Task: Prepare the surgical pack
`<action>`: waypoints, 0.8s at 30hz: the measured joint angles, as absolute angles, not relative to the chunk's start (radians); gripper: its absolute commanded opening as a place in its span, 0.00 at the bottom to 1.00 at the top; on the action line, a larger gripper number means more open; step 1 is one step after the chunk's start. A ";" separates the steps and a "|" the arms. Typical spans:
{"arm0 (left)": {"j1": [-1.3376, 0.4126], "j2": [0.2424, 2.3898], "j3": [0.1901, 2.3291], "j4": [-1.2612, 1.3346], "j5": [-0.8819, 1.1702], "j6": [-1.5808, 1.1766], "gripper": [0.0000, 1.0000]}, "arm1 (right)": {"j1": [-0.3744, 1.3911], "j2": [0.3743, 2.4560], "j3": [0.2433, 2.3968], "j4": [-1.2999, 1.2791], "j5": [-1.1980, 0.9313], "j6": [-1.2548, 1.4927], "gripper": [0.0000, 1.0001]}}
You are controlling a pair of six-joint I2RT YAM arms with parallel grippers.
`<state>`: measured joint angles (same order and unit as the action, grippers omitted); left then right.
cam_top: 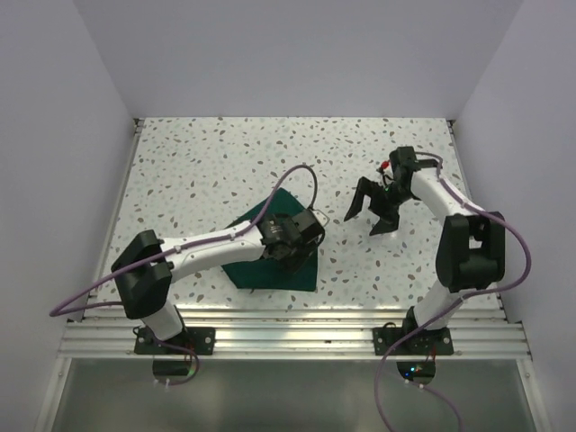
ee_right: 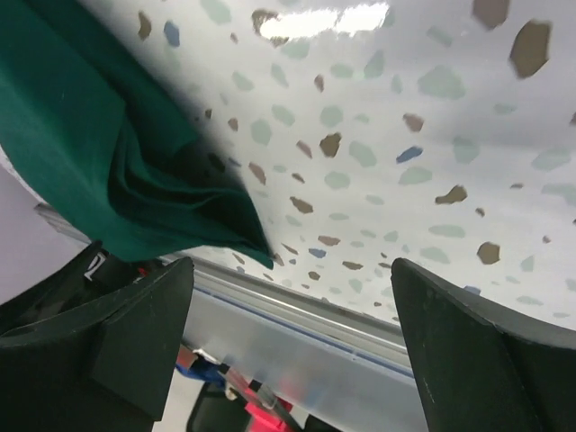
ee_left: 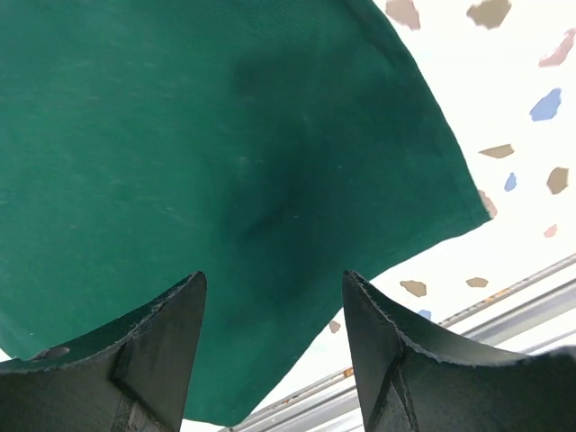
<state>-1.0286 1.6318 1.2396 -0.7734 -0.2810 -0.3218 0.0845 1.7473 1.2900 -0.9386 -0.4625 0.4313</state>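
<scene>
Dark green matte cloth surgical pack [cam_top: 270, 274] lies folded on white speckled table [cam_top: 198, 162], near the front edge, left of centre. Left gripper [cam_top: 300, 238] over it, 2 fingers spread, nothing pinched. Right gripper [cam_top: 371, 211] off to its right (not touching), jaws wide, empty.

Lab test cell, white walls [cam_top: 54, 135], speckled tabletop [cam_top: 225, 153]
</scene>
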 measured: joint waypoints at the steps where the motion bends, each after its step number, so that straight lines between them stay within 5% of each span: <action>1: -1.047 1.648 1.239 -0.776 -0.299 -0.322 0.66 | 0.091 1.711 1.266 -0.935 -0.464 0.425 0.96; 17: -1.063 1.742 1.196 -0.782 -0.492 -0.277 0.60 | 0.104 1.512 1.052 -0.928 -0.464 0.399 0.97; 24: -1.063 1.742 1.168 -0.780 -0.511 -0.270 0.46 | 0.104 1.502 1.048 -0.927 -0.464 0.398 0.97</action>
